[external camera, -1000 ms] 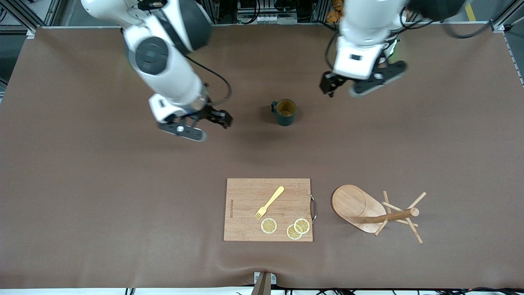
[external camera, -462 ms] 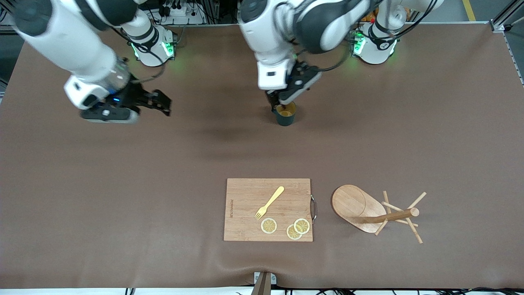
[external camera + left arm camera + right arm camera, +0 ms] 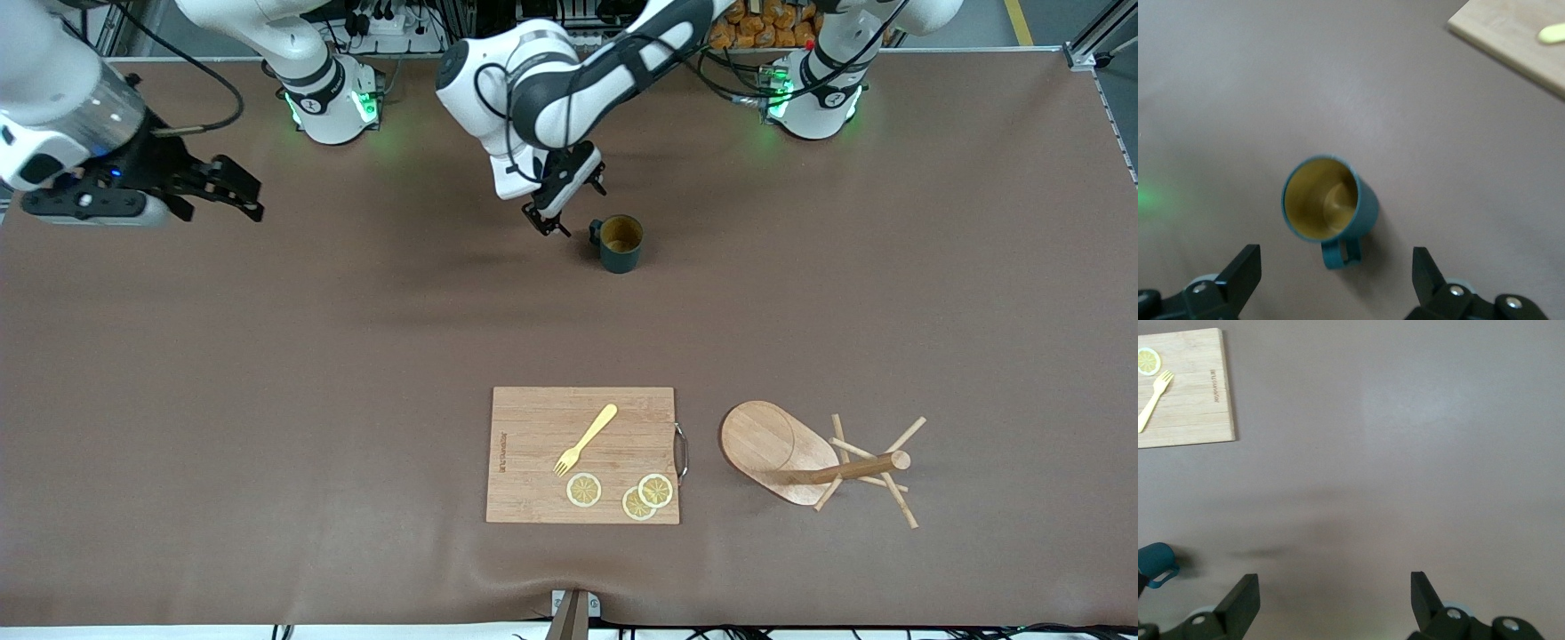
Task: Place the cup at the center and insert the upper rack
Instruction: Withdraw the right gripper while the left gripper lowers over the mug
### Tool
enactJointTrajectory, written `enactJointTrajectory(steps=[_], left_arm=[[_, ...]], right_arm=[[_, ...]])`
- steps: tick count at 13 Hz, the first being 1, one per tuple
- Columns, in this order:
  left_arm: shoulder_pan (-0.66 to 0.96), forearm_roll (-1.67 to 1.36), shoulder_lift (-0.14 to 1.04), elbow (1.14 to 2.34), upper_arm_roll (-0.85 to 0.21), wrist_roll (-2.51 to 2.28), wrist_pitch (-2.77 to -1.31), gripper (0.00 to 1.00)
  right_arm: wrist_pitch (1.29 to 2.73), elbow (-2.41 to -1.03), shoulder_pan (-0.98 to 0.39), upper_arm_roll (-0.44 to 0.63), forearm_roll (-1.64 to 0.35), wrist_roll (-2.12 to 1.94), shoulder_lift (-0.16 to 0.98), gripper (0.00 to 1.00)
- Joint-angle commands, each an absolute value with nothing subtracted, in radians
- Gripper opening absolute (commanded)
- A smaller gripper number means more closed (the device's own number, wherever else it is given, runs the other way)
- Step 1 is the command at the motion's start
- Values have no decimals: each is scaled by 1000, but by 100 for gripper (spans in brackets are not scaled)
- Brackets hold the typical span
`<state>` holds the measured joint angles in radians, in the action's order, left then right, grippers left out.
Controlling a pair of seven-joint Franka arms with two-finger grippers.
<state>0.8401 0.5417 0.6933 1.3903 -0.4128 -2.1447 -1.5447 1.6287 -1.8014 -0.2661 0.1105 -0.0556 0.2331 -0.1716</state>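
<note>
The left gripper [image 3: 558, 206] hangs wide open and empty just beside the cup [image 3: 620, 243], handle toward it, seemingly lining up a grasp, while the right gripper [image 3: 233, 188], equally open and empty, waits well apart.

Front camera high, facing robots; wrist cameras look down; all share cup [image 3: 620, 243].

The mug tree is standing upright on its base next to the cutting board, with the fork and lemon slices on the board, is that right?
Not quite. The front view shows the mug tree lying tipped on its side, post and pegs pointing toward the left arm's end of the table. It is beside the cutting board, which carries the fork and lemon slices.
</note>
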Motion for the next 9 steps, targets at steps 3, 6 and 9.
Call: enactJointTrajectory(steps=[3,6,9], left_arm=[[1011,564,799,1348,-275,-2399,-1523,100],[1054,552,833,1321,-224,-2466,-1523,100],[1055,554,871,1299,-216,-2491,-1522,100]], right_arm=[[1608,-1835,-169,92,-40,74,-227,100],[1603,-1830,-164,92,-6,64,-216,100],[1603,-1830,-163,92,61,34,-206,100]])
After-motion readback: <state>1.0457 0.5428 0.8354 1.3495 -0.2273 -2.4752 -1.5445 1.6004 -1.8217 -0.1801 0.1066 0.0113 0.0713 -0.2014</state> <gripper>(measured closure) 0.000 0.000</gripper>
